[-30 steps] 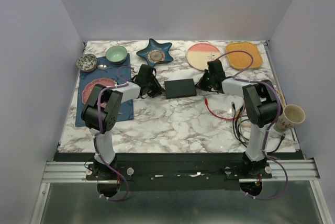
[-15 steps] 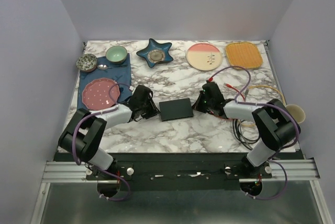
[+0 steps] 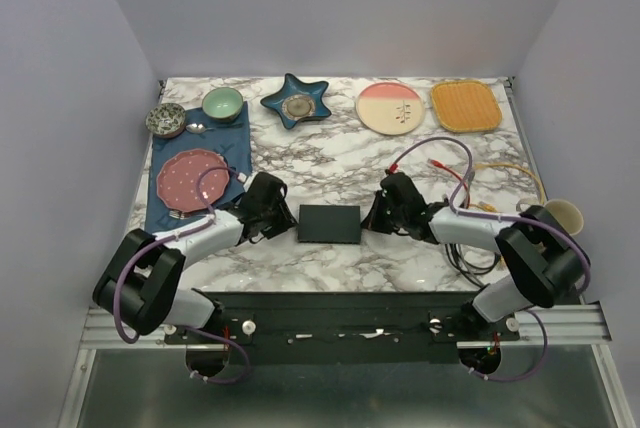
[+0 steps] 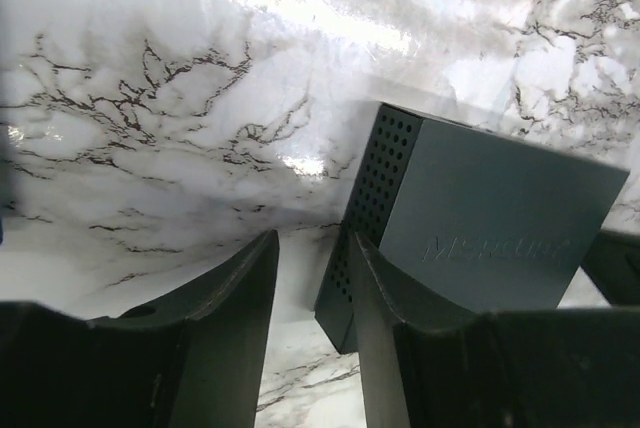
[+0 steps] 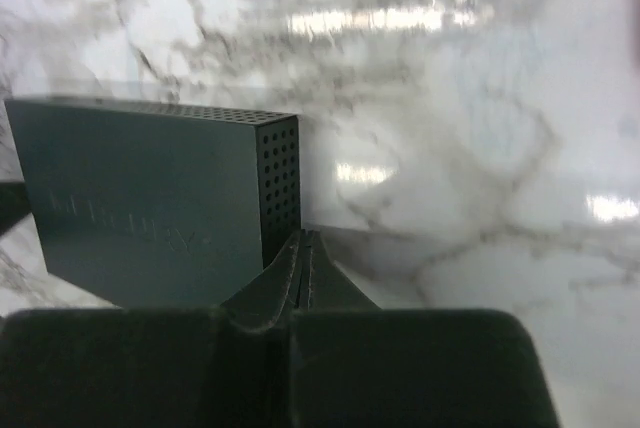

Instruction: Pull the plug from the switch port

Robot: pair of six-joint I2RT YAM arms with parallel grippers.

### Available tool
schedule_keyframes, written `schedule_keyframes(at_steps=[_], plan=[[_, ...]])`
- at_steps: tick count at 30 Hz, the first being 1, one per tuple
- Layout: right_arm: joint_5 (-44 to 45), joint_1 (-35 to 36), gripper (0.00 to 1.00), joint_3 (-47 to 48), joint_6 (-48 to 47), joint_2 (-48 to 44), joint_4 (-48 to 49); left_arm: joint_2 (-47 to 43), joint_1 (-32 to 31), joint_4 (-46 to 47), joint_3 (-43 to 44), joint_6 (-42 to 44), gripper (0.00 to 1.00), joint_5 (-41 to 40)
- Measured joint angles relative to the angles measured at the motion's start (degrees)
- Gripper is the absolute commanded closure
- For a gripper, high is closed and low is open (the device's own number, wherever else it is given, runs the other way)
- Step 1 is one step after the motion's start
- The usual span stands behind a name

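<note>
The switch (image 3: 330, 223) is a flat matte-black box lying on the marble between my two grippers. My left gripper (image 3: 290, 219) sits at its left end. In the left wrist view the jaws (image 4: 312, 243) stand a narrow gap apart, with a near corner of the switch (image 4: 500, 218) at that gap. My right gripper (image 3: 369, 218) is at its right end. In the right wrist view (image 5: 303, 238) it is shut and empty, its tips at the perforated end of the switch (image 5: 150, 198). The sockets are hidden, and no plug shows in the switch.
A red cable (image 3: 440, 164), black cables (image 3: 458, 248) and a yellow cable (image 3: 510, 166) lie right of the switch. A paper cup (image 3: 562, 216) stands at the right edge. A blue cloth with a pink plate (image 3: 190, 178) lies left. Bowls and plates line the back.
Both arms have drawn back toward the near edge of the table. The switch has moved nearer with them, staying between the two grippers.
</note>
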Motion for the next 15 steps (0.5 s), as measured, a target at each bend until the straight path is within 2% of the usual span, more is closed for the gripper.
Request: schedule_keyframes(at_steps=[3, 7, 9, 11, 14, 15], plan=[[2.49, 1.86, 0.89, -1.88, 0.35, -7.74, -6.86, -0.33, -0.37, -5.86, 3.21, 0.96, 0.39, -1.07], [9.14, 2.75, 0.50, -2.29, -0.90, -25.83, -11.23, -3.72, 0.92, -12.74, 9.60, 3.52, 0.20, -3.93], [12.72, 2.64, 0.43, -1.77, -2.29, -33.68, -11.34, -5.90, 2.34, -15.26, 13.07, 4.68, 0.09, -5.92], [15.30, 2.62, 0.35, -1.20, -3.89, -38.51, -11.26, -8.15, 3.69, -16.81, 16.09, 6.82, 0.02, -7.93], [17.42, 2.62, 0.18, -1.03, -6.75, -42.16, -11.72, -11.30, 4.48, -17.70, 18.40, 9.20, 0.01, -9.77], [17.88, 2.62, 0.01, -1.03, -7.56, -42.73, -12.13, -12.35, 4.48, -17.84, 18.58, 10.14, 0.01, -10.32]])
